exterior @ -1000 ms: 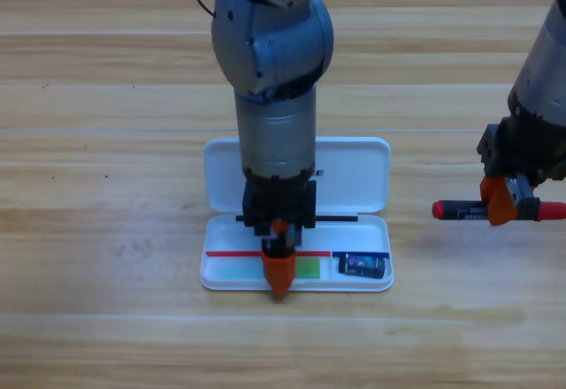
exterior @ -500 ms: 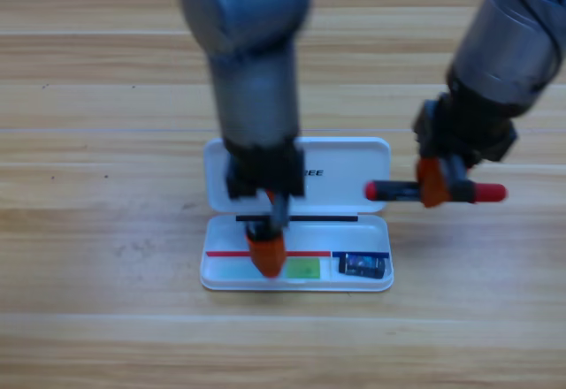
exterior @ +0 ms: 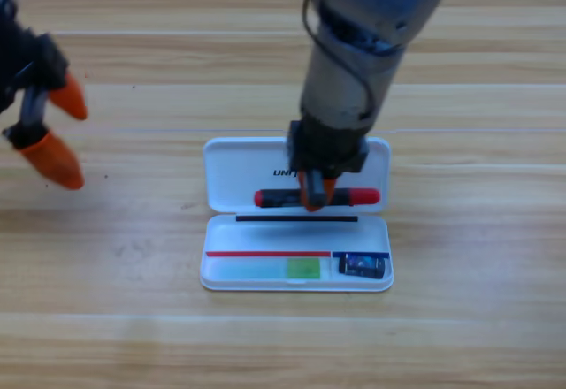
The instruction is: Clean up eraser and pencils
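**Inventory: black/red pencil over case lid, 2 of 3 items already stowed**

- White case [exterior: 232, 170]: open on wooden table [exterior: 460, 318], lid flat toward top of view, tray toward bottom.
- Eraser [exterior: 363, 266]: in tray, small compartment at right end. Stowed.
- Green pencil [exterior: 270, 270]: lying flat in tray's long compartment, left of eraser. Stowed.
- Black/red pencil [exterior: 279, 198]: held level, parallel to case's long side, over lower part of lid, just above hinge line. Red ends stick out both sides of grip. It's hanging above lid, not touching it.
- Right gripper [exterior: 316, 190]: pointing down over lid, orange jaws pinching black/red pencil about mid-length.
- Left gripper [exterior: 55, 128]: at left edge of view, well apart from case, jaws spread, holding nothing.

Change vs. 1 s ago: left gripper was then down in tray over green pencil; 0.5 s ago it was lifting; now it's out at left edge with green pencil left behind in tray. Right gripper, same span, carried black/red pencil in from right side of table, past lid's right edge, to over lid.

Meaning for task (judgement): green pencil drop-off done, tray access freed up. Only black/red pencil left. It's over lid, not tray, so needs shift toward bottom of view, then lowering and release. Long compartment already has green pencil, but tray's back half is empty, with room for it.
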`<state>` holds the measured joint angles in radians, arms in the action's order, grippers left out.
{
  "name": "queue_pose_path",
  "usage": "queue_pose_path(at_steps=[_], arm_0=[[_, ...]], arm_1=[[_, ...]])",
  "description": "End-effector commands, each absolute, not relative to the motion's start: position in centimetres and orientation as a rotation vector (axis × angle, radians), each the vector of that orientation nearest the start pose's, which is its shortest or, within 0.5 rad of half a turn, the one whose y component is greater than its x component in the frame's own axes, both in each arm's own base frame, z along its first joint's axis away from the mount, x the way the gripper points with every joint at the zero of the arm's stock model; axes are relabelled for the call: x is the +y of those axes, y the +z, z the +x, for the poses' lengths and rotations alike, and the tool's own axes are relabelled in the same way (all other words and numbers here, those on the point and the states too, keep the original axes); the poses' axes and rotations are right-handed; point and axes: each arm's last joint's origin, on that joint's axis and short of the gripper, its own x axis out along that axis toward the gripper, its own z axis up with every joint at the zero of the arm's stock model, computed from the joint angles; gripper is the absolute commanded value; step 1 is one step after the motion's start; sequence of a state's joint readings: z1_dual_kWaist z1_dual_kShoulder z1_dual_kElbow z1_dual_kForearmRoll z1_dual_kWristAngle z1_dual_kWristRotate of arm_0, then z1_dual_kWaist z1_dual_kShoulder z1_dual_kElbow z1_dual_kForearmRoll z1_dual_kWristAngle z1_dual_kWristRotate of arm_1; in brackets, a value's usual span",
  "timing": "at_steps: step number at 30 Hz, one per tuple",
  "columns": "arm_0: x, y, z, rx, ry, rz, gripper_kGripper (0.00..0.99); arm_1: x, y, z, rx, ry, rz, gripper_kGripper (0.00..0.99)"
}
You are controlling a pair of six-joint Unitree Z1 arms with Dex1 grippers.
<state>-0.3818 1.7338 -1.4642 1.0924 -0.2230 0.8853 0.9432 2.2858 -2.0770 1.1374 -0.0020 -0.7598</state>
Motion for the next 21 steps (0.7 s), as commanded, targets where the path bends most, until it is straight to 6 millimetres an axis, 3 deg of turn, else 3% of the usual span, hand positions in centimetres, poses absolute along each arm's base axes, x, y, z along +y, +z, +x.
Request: queue_pose_path(at_steps=[1,12,21], arm_0=[[-10.2,30.0,27.9,1.124,-1.078,0.781,0.989],[-10.1,28.2,27.3,1.131,-1.104,0.768,0.990],[-10.1,28.2,27.3,1.126,-1.103,0.765,0.990]], arm_1=[[41.8,20.4,28.4,1.009,1.287,-1.301,0.000],[42.3,19.9,28.7,1.021,1.266,-1.278,0.000],[42.0,20.4,28.3,1.036,1.258,-1.269,0.485]])
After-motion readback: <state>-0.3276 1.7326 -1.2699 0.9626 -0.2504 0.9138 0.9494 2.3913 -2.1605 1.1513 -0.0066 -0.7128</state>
